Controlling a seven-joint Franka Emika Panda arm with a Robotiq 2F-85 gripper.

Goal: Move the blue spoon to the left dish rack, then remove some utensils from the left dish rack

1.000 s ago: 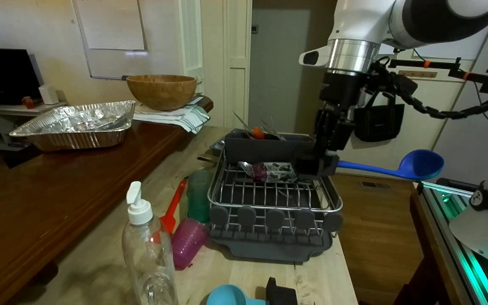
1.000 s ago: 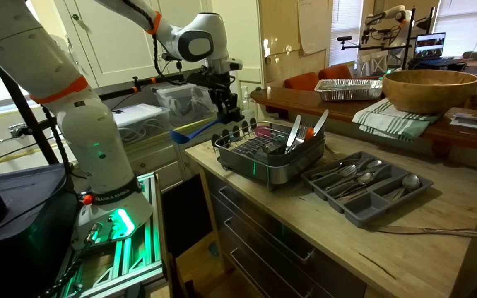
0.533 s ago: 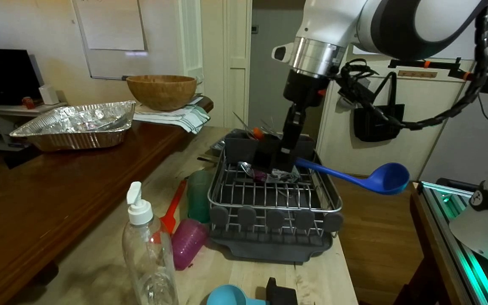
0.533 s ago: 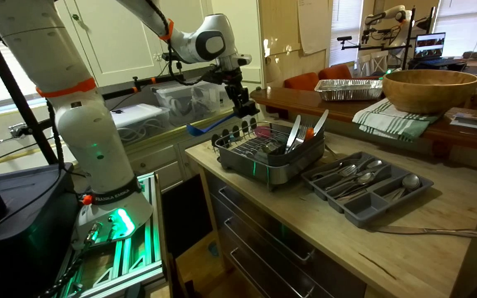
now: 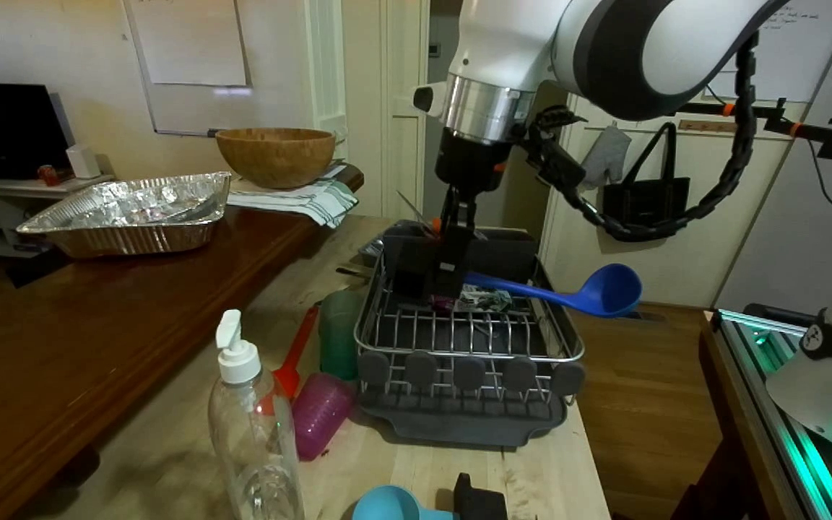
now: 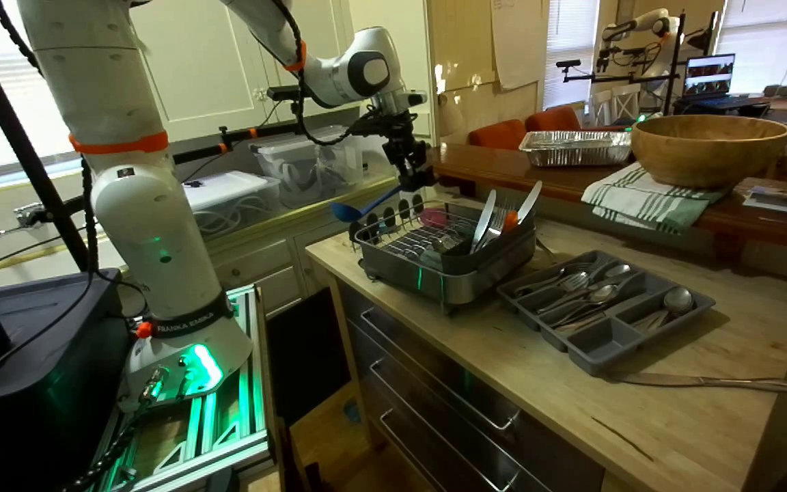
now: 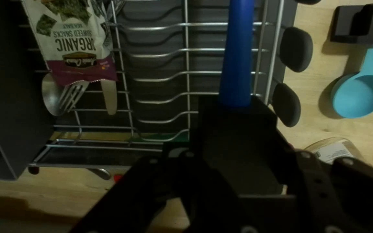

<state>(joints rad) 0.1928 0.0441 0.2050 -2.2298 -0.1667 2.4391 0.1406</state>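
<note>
Blue spoon [image 5: 552, 296] gripped by tool [image 6: 419, 181] above rack [image 5: 463, 420], jutting past edge.

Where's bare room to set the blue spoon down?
Free: mid dish rack, between snack packet and grey knobs; counter bounded by cutlery tray, loose knife and wooden ledge. Crowded: utensil holder; counter around purple cup, green cup, soap bottle.

Pale cabinets [image 6: 192, 65], wooden floor [image 5: 643, 397]

spoon [image 5: 557, 295] in pincer [image 6: 418, 179], pincer above dish rack [image 6: 400, 275], packet [image 7: 76, 42] inside it, cutlery tray [image 6: 604, 339] beside dish rack
</note>
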